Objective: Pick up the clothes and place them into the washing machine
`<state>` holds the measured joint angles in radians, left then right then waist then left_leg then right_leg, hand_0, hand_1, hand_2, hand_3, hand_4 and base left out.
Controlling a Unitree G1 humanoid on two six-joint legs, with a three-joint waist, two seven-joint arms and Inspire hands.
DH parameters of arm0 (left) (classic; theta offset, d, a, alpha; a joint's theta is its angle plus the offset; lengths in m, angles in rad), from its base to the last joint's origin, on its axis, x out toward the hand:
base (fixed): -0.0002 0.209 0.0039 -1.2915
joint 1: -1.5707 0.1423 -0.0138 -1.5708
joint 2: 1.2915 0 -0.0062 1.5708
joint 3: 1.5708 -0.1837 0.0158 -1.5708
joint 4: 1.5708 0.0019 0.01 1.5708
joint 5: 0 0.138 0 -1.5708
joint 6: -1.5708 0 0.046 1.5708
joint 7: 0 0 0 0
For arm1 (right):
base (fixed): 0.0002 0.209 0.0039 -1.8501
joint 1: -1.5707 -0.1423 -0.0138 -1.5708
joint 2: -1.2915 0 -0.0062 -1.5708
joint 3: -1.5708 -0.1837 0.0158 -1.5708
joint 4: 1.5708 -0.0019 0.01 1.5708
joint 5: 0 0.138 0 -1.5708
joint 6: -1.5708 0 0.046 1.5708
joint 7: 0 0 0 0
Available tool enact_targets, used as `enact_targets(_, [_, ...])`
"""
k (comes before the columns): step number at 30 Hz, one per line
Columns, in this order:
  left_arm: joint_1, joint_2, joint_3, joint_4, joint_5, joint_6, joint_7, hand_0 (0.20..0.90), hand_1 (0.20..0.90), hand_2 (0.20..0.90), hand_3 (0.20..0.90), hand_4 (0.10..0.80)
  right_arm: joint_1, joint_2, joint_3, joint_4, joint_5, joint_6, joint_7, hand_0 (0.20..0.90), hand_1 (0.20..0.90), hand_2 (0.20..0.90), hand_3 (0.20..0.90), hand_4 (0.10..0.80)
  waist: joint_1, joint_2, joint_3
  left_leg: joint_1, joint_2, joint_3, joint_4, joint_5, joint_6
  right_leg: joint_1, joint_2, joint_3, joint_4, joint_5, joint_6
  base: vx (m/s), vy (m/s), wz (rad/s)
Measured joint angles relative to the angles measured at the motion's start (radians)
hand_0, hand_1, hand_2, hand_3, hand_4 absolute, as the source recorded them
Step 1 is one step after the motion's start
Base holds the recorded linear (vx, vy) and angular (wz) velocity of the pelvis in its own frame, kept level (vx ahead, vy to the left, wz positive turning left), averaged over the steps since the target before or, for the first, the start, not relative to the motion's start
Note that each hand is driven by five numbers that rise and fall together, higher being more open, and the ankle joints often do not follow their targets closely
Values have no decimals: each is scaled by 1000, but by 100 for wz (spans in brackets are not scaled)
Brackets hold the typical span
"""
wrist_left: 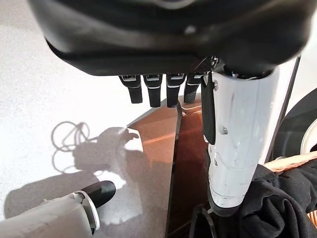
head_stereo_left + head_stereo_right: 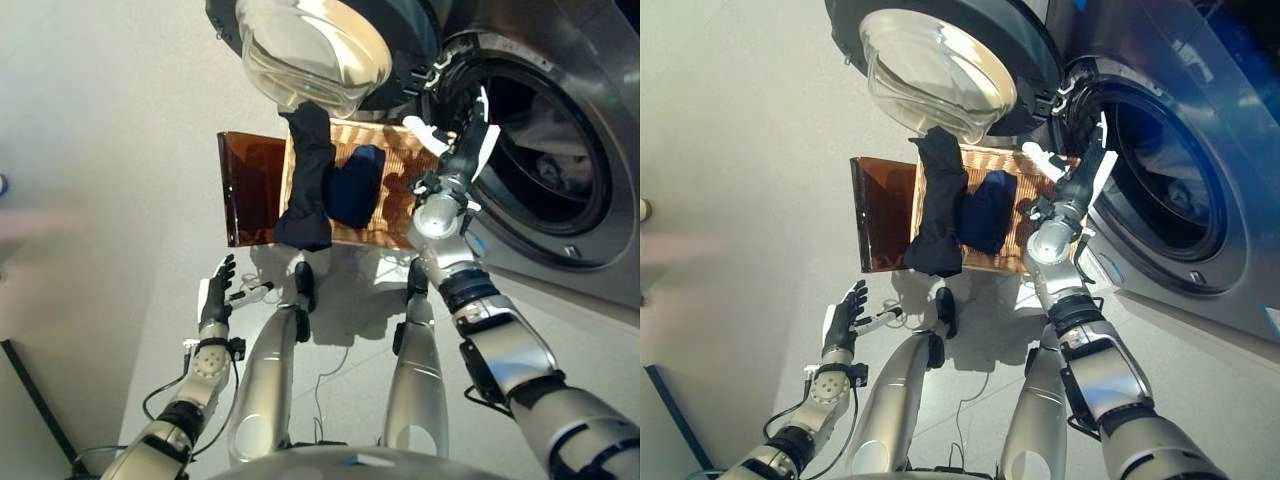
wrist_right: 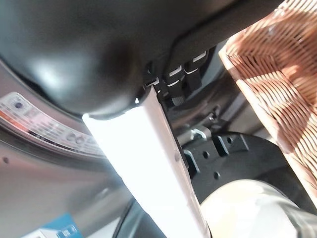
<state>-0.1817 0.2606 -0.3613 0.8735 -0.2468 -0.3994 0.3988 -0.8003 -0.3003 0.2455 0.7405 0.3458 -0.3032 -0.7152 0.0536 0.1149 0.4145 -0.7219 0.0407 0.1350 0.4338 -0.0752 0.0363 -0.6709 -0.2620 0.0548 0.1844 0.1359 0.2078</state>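
**Both hands empty, clothes in the basket beside the open washer**

The washing machine (image 2: 560, 150) stands at the robot's right with its door (image 2: 315, 50) swung wide, glass bowl facing out. Pale laundry seems to lie inside the drum (image 2: 1170, 190), though the dim interior makes that hard to confirm. A wicker basket (image 2: 395, 150) sits on a low amber table just in front of the door, the tabletop showing (image 2: 250, 190) at its left side. A black garment (image 2: 308, 180) drapes over the basket's near rim, and a dark blue garment (image 2: 355, 185) lies next to it inside. The right hand (image 2: 462, 150) is raised at the drum's opening, fingers straight, holding nothing. The left hand (image 2: 217, 290) hangs low over bare floor, close to the basket, fingers relaxed and empty.
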Motion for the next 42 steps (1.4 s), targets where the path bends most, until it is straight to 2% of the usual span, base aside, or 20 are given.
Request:
enact_targets(11, [0,1,0,-1,0,0,-2,900,900,900,900,800,-9,1,2,32,58,0,33,900,900,900,900,800,19,0,0,1,-2,-6,-22,12,-4,0,0,-8,-7,0,-1,3,-2,2])
enact_targets(20, [-1,3,7,-2,-2,0,0,900,900,900,900,800,-19,19,39,82,95,0,44,900,900,900,900,800,42,0,0,30,-17,-25,-110,64,-18,1,0,-21,-13,-3,-8,23,-4,7])
enact_targets(31, [-18,14,85,51,-13,-4,55,900,900,900,900,800,-23,52,40,142,126,-1,60,900,900,900,900,800,57,4,3,38,-21,-47,-161,101,-25,1,-3,-44,-14,-6,-16,10,8,6])
enact_targets(42, [-25,14,83,35,-38,-25,59,900,900,900,900,800,-39,56,39,199,197,-4,82,900,900,900,900,800,92,23,36,36,-23,-58,-188,115,-28,-1,-4,-57,-23,-6,-17,-7,12,2])
